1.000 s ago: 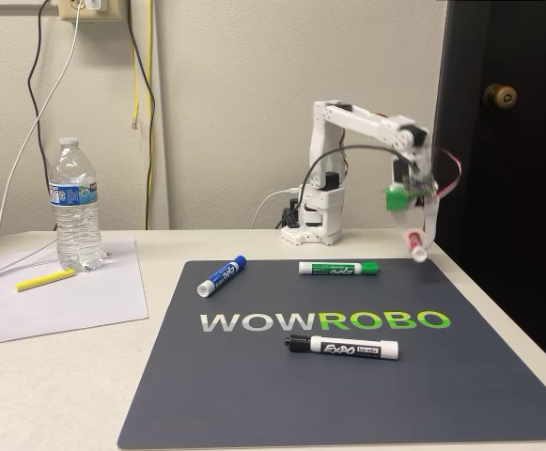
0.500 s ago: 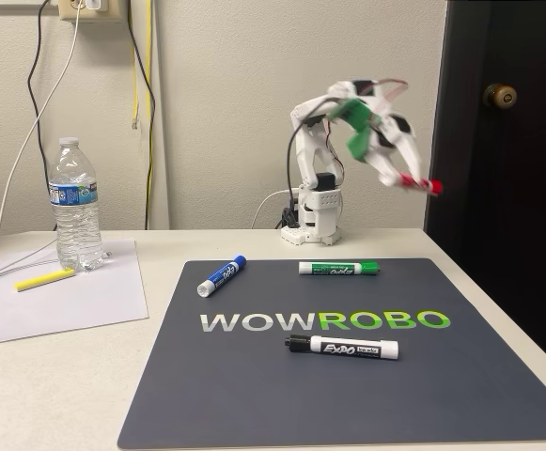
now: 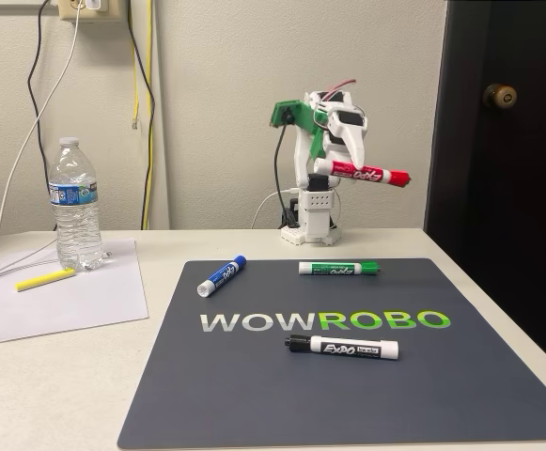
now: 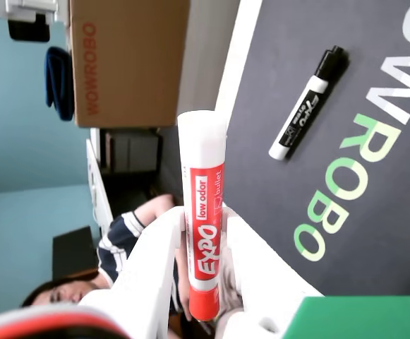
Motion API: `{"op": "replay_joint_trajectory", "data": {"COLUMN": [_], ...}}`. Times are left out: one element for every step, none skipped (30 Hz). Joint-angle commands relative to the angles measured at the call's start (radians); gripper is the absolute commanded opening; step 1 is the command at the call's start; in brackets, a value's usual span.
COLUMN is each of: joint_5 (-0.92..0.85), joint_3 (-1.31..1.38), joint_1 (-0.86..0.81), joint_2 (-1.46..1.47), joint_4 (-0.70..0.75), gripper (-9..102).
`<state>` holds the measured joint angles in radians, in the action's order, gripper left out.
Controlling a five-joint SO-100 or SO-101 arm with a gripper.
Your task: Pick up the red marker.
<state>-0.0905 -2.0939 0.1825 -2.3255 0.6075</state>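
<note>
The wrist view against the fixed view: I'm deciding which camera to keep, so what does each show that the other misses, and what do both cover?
Wrist view alone: a cardboard box printed WOWROBO and a person's striped sleeve beyond the table edge.

Fixed view alone: the water bottle, the blue marker, the green marker, the yellow marker on paper and the arm's base.

Both: the red marker clamped between the jaws of the gripper and held clear of the dark mat, plus the black marker lying by the lettering.
</note>
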Motion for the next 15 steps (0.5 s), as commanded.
{"op": "replay_joint_trajectory", "data": {"joint_5": [0.044, 0.054, 0.057, 0.058, 0.064, 0.064, 0.064, 0.064, 0.064, 0.064, 0.064, 0.064, 0.064, 0.064, 0.064], "joint_3": [-0.025, -0.044, -0.067, -0.095, -0.118, -0.141, -0.158, -0.169, -0.175, -0.178, -0.178, -0.178, -0.178, -0.178, -0.179], "joint_1": [-0.014, -0.015, -0.017, -0.017, -0.017, -0.017, -0.017, -0.017, -0.018, -0.018, -0.018, -0.018, -0.018, -0.018, -0.018], "joint_2": [-0.057, -0.071, -0.089, -0.11, -0.129, -0.147, -0.161, -0.173, -0.178, -0.181, -0.181, -0.181, -0.181, -0.181, -0.181], "joint_4": [-0.075, -0.091, -0.104, -0.118, -0.132, -0.143, -0.147, -0.149, -0.149, -0.146, -0.146, -0.147, -0.147, -0.147, -0.146], "gripper": [3, 3, 3, 3, 3, 3, 3, 3, 3, 3, 3, 3, 3, 3, 3]}}
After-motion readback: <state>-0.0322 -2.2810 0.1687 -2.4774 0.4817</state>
